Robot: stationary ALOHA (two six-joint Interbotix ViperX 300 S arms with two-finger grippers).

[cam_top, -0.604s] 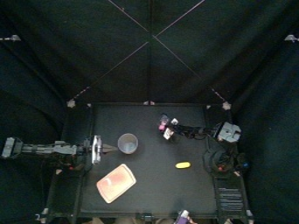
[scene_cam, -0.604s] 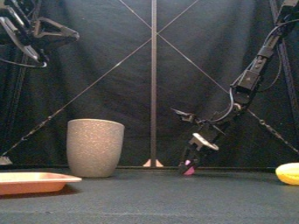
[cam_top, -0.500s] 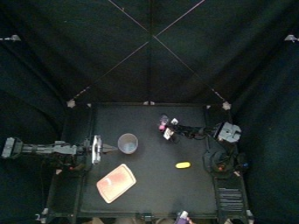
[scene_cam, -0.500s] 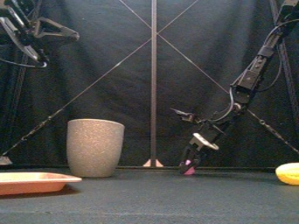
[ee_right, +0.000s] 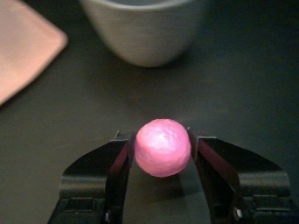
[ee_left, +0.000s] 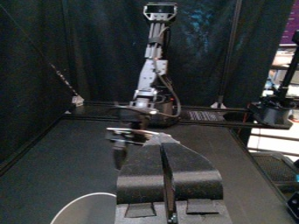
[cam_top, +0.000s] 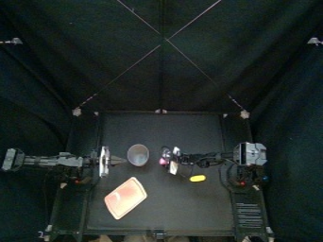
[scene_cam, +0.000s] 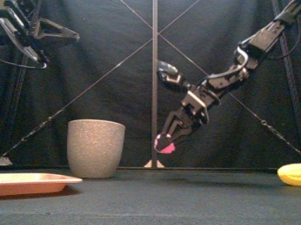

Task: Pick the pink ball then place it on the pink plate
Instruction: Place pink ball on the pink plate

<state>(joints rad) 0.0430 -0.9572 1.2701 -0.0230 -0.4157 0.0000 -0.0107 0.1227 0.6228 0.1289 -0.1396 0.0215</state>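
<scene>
Pink ball (scene_cam: 168, 148): hold clamped in right tool (ee_right: 163, 142), raised off bench (cam_top: 190, 203) to clear grey cup (scene_cam: 95, 148); carry to pink plate (cam_top: 125, 198), lower left. Left tool (ee_left: 163, 149) idle, closed.

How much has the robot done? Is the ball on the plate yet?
Not yet. Done: the ball is off the table, gripped by the right gripper. In hand: it hangs in the air beside the cup. Left: carry it to the plate at the front left and let go.
</scene>
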